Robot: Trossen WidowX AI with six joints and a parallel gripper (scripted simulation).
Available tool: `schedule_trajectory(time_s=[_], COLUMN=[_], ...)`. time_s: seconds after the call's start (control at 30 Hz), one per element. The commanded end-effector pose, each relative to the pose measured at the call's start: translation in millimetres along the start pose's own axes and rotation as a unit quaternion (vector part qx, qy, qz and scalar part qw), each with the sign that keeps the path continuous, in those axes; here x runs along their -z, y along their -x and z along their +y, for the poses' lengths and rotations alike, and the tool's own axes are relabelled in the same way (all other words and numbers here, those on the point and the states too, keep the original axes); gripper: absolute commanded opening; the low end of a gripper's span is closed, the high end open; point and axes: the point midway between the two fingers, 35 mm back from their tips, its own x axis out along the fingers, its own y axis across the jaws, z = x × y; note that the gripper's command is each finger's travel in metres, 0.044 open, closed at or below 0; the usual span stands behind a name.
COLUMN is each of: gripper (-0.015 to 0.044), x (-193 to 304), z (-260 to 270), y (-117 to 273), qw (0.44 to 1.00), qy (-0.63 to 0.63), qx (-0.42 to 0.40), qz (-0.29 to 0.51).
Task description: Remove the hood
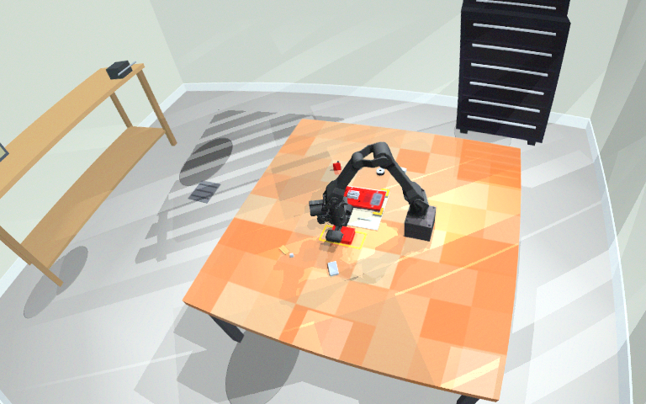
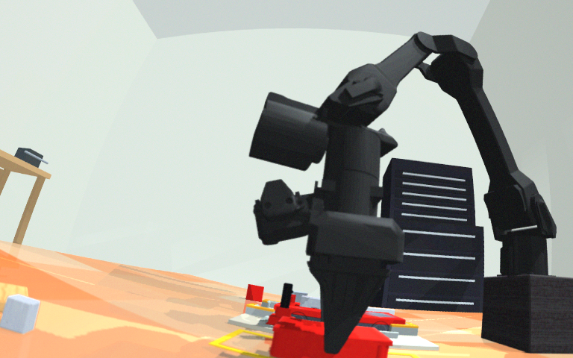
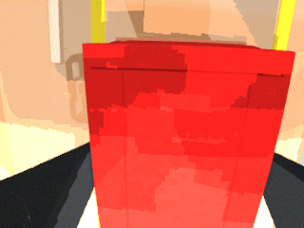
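Observation:
The hood is a red box-shaped panel, roughly level. It sits within the yellow outline of the marked area, at or very near table height. Its lowest edge is cut off in the exterior view, so contact with the table cannot be told. My gripper points down and is shut on the hood, one finger on each side. The far finger is hidden in the exterior view. The red toy car stands behind, partly hidden by the arm.
A white plate lies between car and marked area. A pale block, a small cube and a wooden piece lie nearby. A red part and a wheel lie beyond the car.

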Motion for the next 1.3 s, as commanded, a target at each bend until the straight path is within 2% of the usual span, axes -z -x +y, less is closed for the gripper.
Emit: schedule_trajectory(time_s=[0.0,0.43,0.7,1.27], gripper=[0.0105,0.0440,0.0440,0.0440], x=[-0.1,-0.5,-0.7,-0.7], z=[0.0,0.2,-0.2,-0.2], y=[0.3,3.2,71.6,71.6], qw=[1.000,1.000,1.000,1.000], qy=[0.000,0.000,0.000,0.000], qx=[0.000,0.000,-0.002,-0.002], qz=[0.000,0.000,0.001,0.001])
